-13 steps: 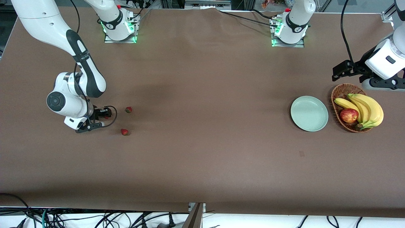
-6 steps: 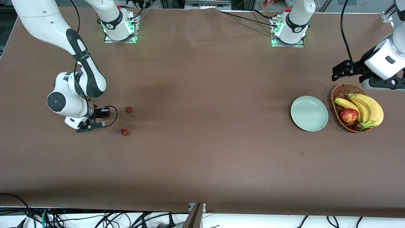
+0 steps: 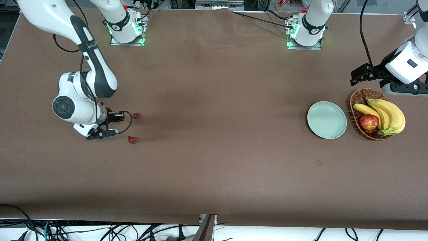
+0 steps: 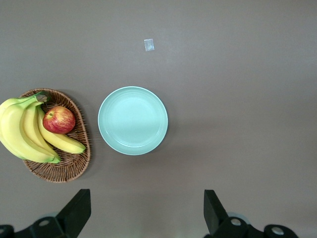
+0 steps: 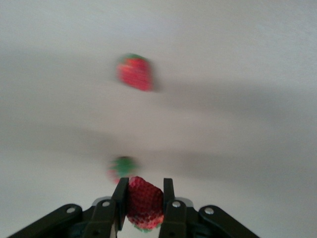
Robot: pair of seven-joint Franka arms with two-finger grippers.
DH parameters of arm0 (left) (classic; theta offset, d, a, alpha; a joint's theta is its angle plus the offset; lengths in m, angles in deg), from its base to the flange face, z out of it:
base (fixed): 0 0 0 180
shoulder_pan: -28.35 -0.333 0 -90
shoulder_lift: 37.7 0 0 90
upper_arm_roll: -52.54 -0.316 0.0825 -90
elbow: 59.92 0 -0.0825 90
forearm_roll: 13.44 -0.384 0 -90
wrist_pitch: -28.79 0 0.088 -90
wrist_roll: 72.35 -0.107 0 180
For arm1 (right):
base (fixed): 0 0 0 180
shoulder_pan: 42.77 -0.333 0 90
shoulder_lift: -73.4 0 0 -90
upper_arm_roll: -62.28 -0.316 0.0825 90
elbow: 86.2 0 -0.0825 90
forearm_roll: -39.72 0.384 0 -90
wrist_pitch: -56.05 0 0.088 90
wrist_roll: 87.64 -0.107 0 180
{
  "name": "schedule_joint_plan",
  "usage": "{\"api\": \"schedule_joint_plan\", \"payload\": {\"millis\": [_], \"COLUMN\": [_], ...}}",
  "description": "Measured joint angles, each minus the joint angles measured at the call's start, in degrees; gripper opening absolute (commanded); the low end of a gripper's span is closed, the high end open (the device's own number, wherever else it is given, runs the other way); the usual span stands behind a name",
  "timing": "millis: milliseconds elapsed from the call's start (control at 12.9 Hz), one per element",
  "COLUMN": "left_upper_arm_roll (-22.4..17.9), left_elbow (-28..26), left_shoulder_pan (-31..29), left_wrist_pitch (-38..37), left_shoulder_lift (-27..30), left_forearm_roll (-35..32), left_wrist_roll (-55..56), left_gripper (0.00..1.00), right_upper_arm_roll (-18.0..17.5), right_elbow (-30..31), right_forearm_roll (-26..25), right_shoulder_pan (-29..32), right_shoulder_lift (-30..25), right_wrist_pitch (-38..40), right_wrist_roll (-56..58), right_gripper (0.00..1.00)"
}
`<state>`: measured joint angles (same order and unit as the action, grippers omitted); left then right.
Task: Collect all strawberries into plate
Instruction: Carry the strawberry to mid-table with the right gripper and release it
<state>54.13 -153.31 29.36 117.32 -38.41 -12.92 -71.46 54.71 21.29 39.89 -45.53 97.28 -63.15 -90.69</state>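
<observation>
Right arm gripping, left arm waiting.
The right gripper sits low at the right arm's end of the table, wrist bent downward, fingers clamped on a strawberry. The left gripper hangs raised at the left arm's end, jaws spread wide, holding nothing.

Two strawberries lay at the right arm's end of the bench; the plate sat beside the basket at the left arm's end.
</observation>
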Motion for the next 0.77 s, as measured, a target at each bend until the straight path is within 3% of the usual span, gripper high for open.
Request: {"api": "schedule_joint_plan", "payload": {"millis": [310, 542, 774], "left_upper_arm_roll": [0.01, 0.02, 0.03], "left_elbow": [-0.05, -0.29, -0.73], "left_shoulder_pan": [0.00, 0.00, 0.00], "left_wrist_pitch": [0.00, 0.00, 0.00], "left_shoulder_lift": [-0.01, -0.12, -0.21], "left_forearm_roll": [0.00, 0.00, 0.00], "left_wrist_roll": [0.00, 0.00, 0.00], "left_gripper": [1.00, 1.00, 1.00], "right_upper_arm_roll": [-6.24, -6.92, -7.06], "right_elbow": [-7.63, -11.83, -19.17], "right_forearm_roll": [0.35, 2.88, 3.06], "right_shoulder_pan": [-4.49, -13.18, -23.52], "right_shoulder_lift": [-0.34, 1.56, 8.08], "right_wrist_pitch": [5.73, 5.49, 1.51], "right_wrist_roll": [-16.79, -32.13, -48.30], "right_gripper": [0.24, 0.27, 0.28]}}
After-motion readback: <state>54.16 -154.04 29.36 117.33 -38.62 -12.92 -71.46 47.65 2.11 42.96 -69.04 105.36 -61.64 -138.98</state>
